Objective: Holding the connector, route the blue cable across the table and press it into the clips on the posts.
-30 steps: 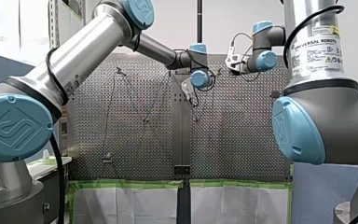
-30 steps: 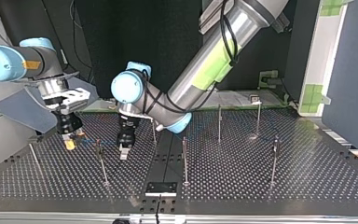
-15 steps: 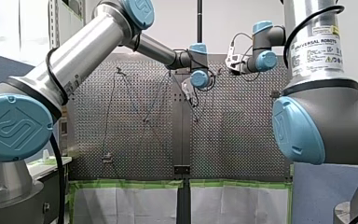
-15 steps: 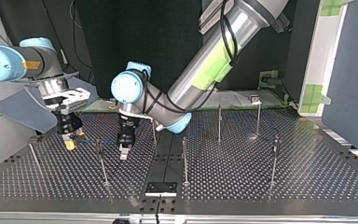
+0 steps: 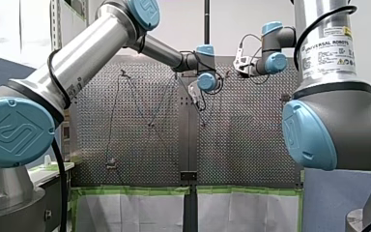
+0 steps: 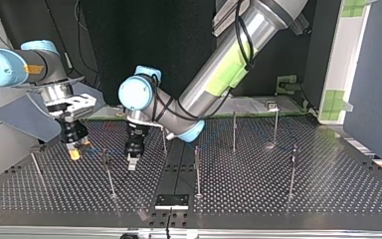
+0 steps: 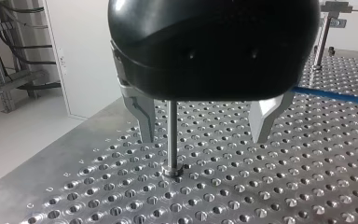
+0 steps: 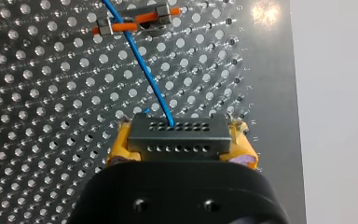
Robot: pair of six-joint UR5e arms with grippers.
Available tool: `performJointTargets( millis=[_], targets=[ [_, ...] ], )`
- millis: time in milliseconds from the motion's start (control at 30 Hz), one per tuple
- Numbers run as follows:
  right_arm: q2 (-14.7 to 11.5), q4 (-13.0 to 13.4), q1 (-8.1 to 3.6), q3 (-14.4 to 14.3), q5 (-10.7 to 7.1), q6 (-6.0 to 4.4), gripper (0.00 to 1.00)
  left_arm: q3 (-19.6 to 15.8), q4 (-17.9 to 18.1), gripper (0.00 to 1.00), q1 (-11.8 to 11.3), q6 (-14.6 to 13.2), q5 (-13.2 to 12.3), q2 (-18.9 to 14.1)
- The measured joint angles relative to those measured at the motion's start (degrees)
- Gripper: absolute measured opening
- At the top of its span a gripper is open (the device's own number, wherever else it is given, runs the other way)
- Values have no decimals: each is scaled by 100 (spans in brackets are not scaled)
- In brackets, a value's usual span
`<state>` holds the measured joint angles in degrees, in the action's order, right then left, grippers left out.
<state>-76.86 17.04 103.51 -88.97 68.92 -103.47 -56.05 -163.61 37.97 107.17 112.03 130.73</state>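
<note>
Across my table (image 5: pixel 251 145), the front view shows a plain white wall (image 5: pixel 232 19) at the far side. A dark pole (image 5: pixel 206 21) rises before it, and a slotted upright (image 5: pixel 55 29) stands at the left. White sheets (image 5: pixel 130 212) edged with green tape (image 5: pixel 130 191) run along the near edge. In the top view I see a black backdrop (image 6: pixel 104 45) at the far side and a white panel (image 6: pixel 345 59) at the right. The left wrist view shows a pale floor (image 7: pixel 23 140) and cables (image 7: pixel 9 14). Glare (image 8: pixel 265 10) shines off the table.

Shiny perforated metal table (image 7: pixel 261 186), smooth steel post (image 7: pixel 172 135), glossy blue cable (image 8: pixel 144 70)
</note>
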Motion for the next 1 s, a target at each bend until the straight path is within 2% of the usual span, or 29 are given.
performJointTargets(
  millis=[1000],
  targets=[
    [0, 0, 0, 0, -1, 0, 0, 79, 69, 100, -141, -3, -3, -1]
  ],
)
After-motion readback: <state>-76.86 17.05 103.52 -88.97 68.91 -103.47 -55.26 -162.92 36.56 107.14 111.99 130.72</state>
